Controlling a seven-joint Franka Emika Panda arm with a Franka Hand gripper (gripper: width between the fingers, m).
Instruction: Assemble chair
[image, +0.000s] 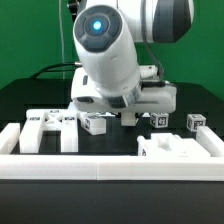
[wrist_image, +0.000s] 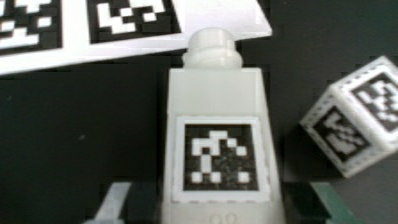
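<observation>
In the wrist view a white chair leg (wrist_image: 217, 130) with a rounded peg at its far end and a black-and-white tag on its face lies on the black table, running straight between my fingers. My gripper (wrist_image: 224, 205) is shut on its near end, one finger (wrist_image: 125, 200) on each side. In the exterior view the gripper (image: 126, 114) is down at the table's middle and hides most of this leg. Other white chair parts lie around: a slotted panel (image: 50, 130) at the exterior view's left and a large block (image: 180, 148) at the front right.
A second tagged leg (wrist_image: 359, 115) lies close beside the held one. Small tagged pieces (image: 95, 123) (image: 160, 122) (image: 195, 122) flank the gripper. The marker board (wrist_image: 107, 30) lies just past the peg. A white rail (image: 100, 166) borders the front and left.
</observation>
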